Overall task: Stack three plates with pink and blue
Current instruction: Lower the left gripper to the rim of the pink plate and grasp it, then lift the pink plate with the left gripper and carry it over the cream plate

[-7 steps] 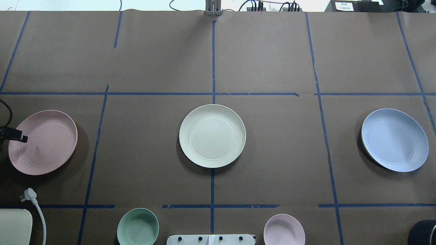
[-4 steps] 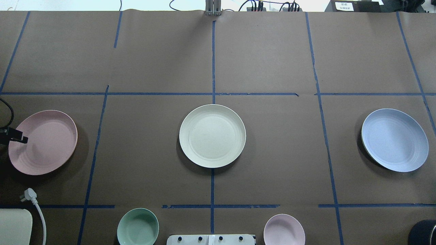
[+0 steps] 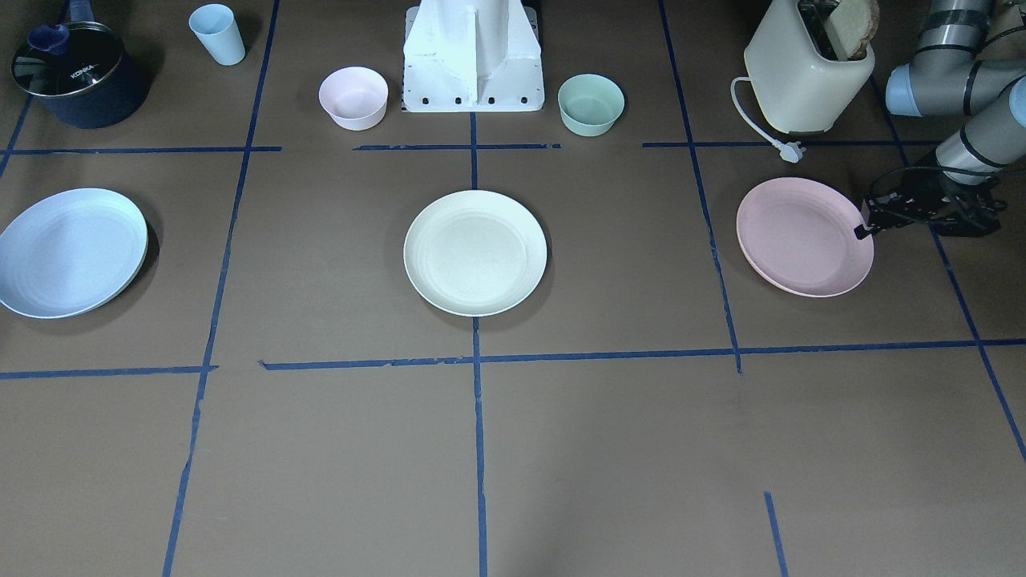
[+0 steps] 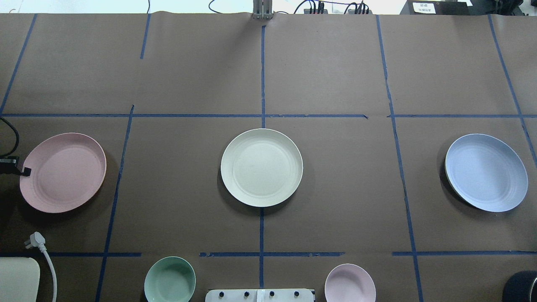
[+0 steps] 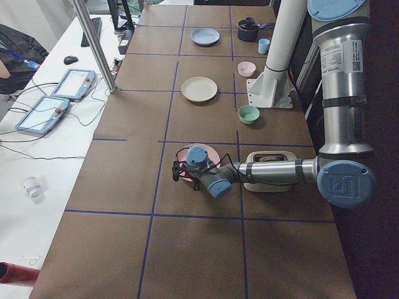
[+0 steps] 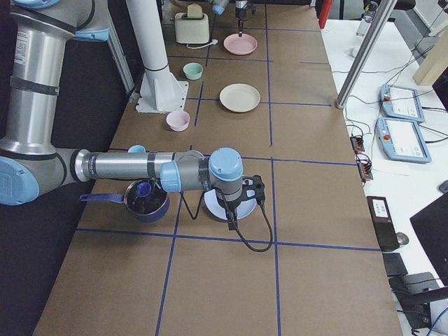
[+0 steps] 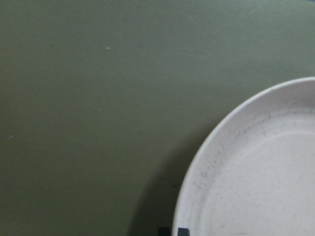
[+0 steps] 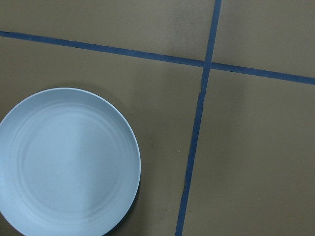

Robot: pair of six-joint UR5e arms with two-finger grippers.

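Observation:
The pale pink plate (image 4: 63, 173) lies at the table's left, but at the right in the front view (image 3: 801, 236). My left gripper (image 4: 24, 171) is shut on its outer rim; the left wrist view shows the fingertips (image 7: 183, 231) pinching the rim of the pink plate (image 7: 256, 177). The cream-white plate (image 4: 261, 167) sits in the middle. The pale blue plate (image 4: 486, 172) sits at the right and shows in the right wrist view (image 8: 64, 162). My right gripper (image 6: 229, 213) hangs over the blue plate, seen only in the exterior right view; I cannot tell if it is open.
A green bowl (image 4: 170, 279) and a pink bowl (image 4: 350, 283) stand near the robot base (image 3: 473, 56). A toaster (image 3: 805, 76) with a loose plug (image 4: 35, 240) is behind the pink plate. A dark pot (image 3: 76, 76) and a blue cup (image 3: 218, 34) stand behind the blue plate.
The pink plate has shifted to the right, toward the table's middle, with my left gripper at its outer rim. The other plates have not moved.

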